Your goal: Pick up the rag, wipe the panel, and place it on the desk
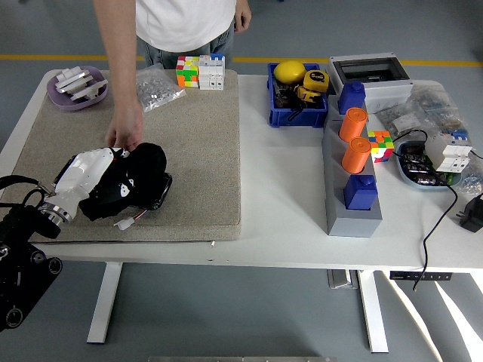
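The robot's left hand (94, 175), white-shelled and coming in from the lower left, lies palm-down on a black rag (134, 175) with its fingers curled into the cloth, gripping it. The rag is bunched under and just ahead of the hand, and it covers most of a dark panel (155, 194) that lies flat on the beige mat (198, 143); only the panel's right edge shows beyond the cloth. From the panel's near side, just below the hand's fingers, a small white connector (124, 223) on short wires sticks out; how it is joined to the panel seems too small to tell.

A person stands at the table's far side, and the person's hand (125, 136) reaches down to touch the far edge of the rag, right beside the robot's knuckles.

Farther beyond the hand, toward the far left corner of the mat, sits a purple dish (66, 96) holding pale metal parts, and to its right a clear bag of small hardware (155, 87). Well off to the hand's right, on the bare white table (279, 196), stand a blue bin (296, 111) and a grey rack (341, 202) with two orange cylinders (355, 139).
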